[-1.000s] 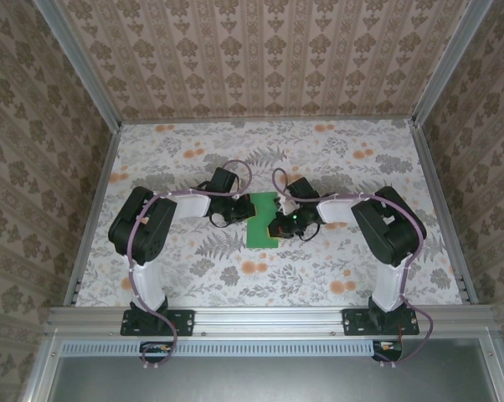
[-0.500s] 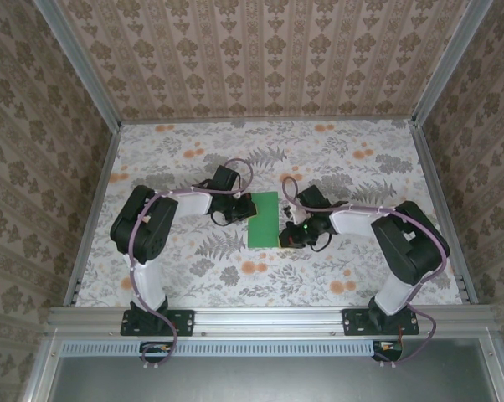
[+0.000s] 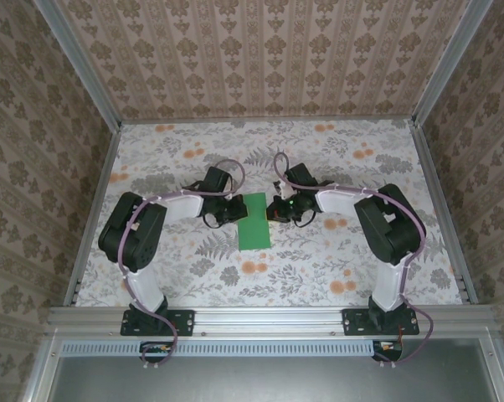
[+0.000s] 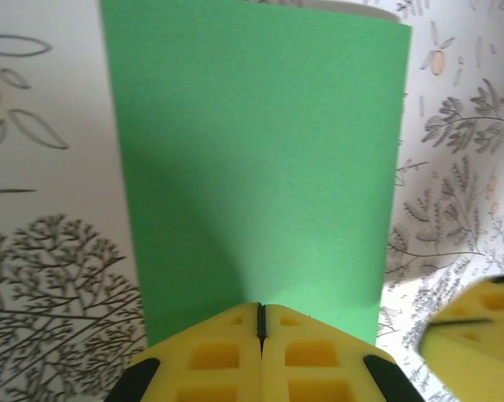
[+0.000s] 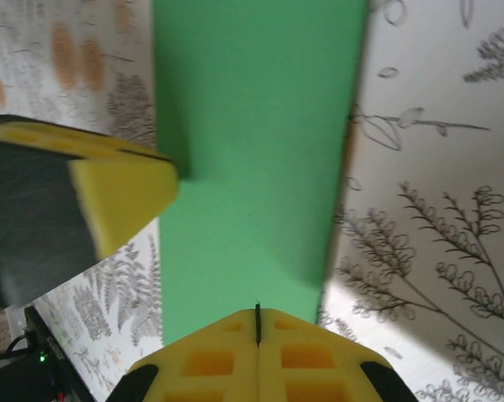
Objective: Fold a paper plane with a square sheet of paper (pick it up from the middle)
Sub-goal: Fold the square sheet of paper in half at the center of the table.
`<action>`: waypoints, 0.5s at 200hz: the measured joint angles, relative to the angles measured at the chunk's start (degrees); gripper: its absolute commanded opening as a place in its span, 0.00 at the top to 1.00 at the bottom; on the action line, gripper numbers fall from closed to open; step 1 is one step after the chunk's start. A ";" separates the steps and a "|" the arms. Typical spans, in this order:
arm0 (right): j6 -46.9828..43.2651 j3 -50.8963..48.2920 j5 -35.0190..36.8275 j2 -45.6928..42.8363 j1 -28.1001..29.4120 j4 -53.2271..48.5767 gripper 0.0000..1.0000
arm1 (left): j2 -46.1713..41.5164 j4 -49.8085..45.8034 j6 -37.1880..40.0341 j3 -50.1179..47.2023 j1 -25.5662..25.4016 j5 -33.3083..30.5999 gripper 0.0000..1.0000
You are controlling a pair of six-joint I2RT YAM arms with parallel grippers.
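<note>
My left gripper [image 4: 261, 313]: closed, tips at the paper's left side.
My right gripper [image 5: 258, 313]: closed, at its right side.
Paper [image 3: 254, 224]: folded green strip, flat between my 2 grippers.
Table [image 3: 336, 155]: open floral surface beyond.
Walls [image 3: 260, 59]: behind the far edge.

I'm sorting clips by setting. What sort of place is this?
Probably a lab test cell dressed to look homely, not a real room: wallpapered panels box in a floral tabletop, and an aluminium rail at its near edge carries the left arm and right arm.
</note>
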 measured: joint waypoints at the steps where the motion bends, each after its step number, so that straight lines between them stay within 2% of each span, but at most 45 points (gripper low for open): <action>1: 0.09 0.00 0.02 0.13 0.00 0.00 1.00 | 0.00 0.00 0.04 0.11 -0.04 0.04 0.96; 35: 1.79 0.26 0.04 1.92 0.00 0.26 1.00 | 0.96 0.04 0.85 5.84 -1.09 1.27 0.97; 63: 3.54 0.26 0.04 2.91 0.00 1.11 1.00 | 5.05 0.48 0.92 11.19 -2.69 1.92 1.00; 100: 4.81 0.26 0.02 3.39 0.00 1.99 1.00 | 9.01 -0.48 0.90 12.41 -3.74 1.75 1.00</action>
